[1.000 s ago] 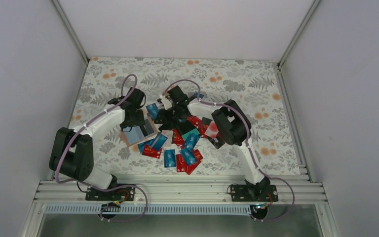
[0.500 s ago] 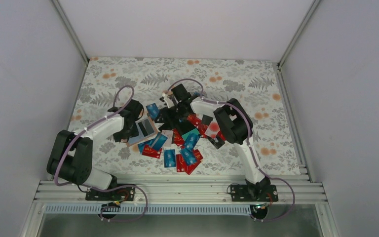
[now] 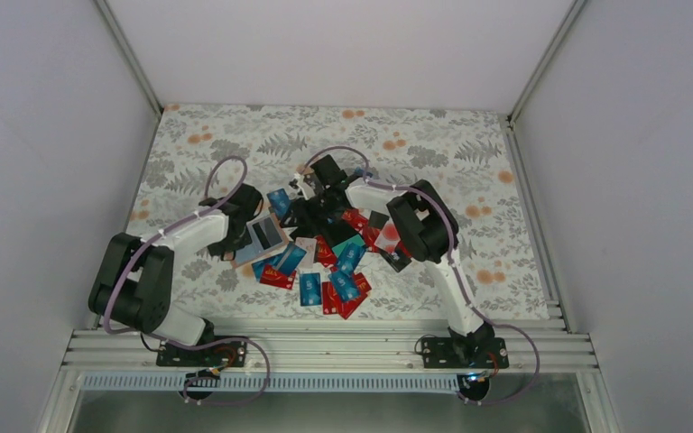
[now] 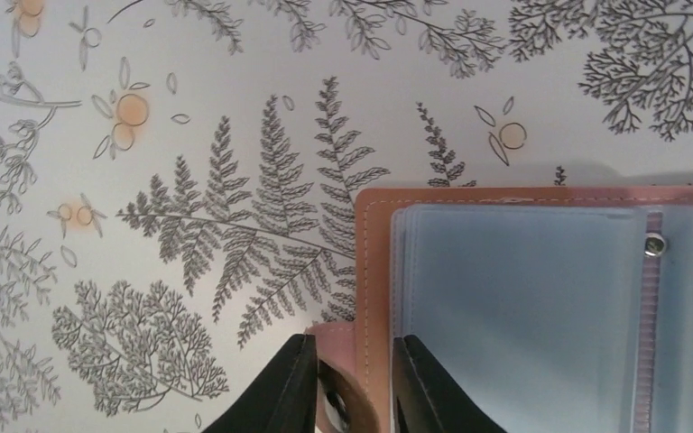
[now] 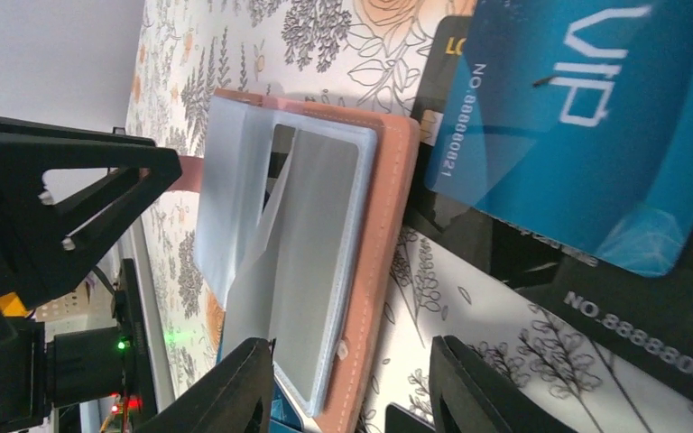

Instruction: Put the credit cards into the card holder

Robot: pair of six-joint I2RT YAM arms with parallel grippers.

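Observation:
The tan card holder (image 3: 260, 238) lies open on the floral cloth, left of centre, its clear sleeves (image 4: 523, 298) showing. My left gripper (image 3: 238, 236) is closing on the holder's left edge; in the left wrist view (image 4: 354, 388) both black fingers straddle the tan stitched border (image 4: 374, 271). My right gripper (image 3: 303, 216) is open just right of the holder; in its wrist view (image 5: 350, 347) the holder's tan edge (image 5: 392, 225) lies between the wide-apart fingers. A blue VIP card (image 5: 586, 117) rests on black cards (image 5: 650, 316). Several credit cards (image 3: 329, 266) lie piled nearby.
The pile of red, blue, teal and black cards spreads from the centre toward the near edge (image 3: 338, 298). The right arm's elbow (image 3: 420, 225) stands over the pile's right side. White walls and aluminium rails (image 3: 325, 347) bound the cloth.
My left gripper has drawn back toward the near left and now sits at the holder's left edge. The right gripper has barely moved.

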